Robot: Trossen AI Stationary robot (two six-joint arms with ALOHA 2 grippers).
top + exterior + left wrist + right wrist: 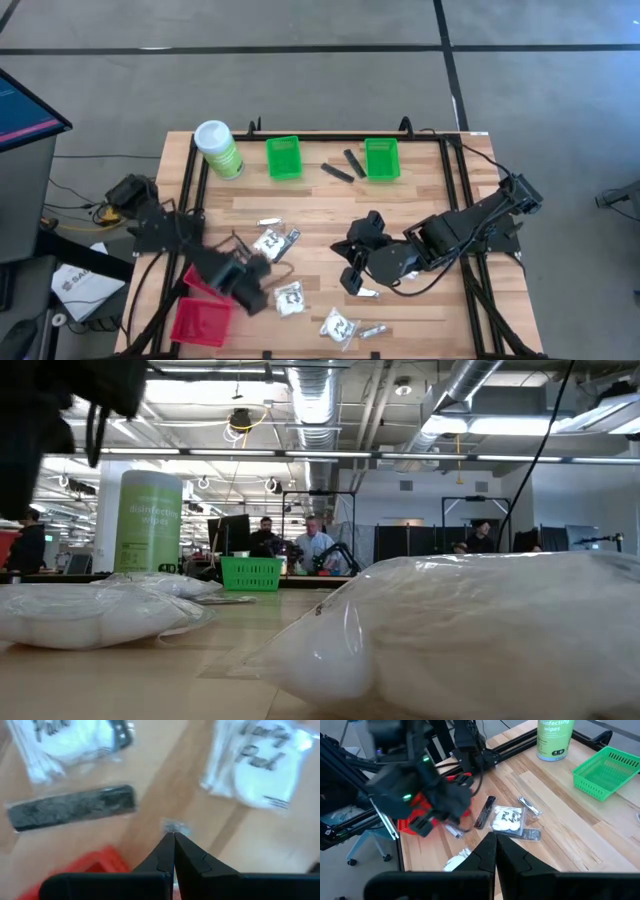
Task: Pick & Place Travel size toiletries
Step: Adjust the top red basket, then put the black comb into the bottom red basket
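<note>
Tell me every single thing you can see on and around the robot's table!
Table: one, light wood, under everything.
Canister: one, light green with a white lid, far left corner.
Green baskets: two, along the far edge.
Red baskets: two, it seems, near left corner.
White packets: three, black print, middle and near edge.
Silvery sachets: about four, scattered among the packets.
Dark sticks: two beside the right-hand green basket, two more by the left arm.
People: several, far behind the table.
Left gripper: dark, shut, over the packets by the red baskets.
Right gripper: dark, shut, above the table's middle.
</note>
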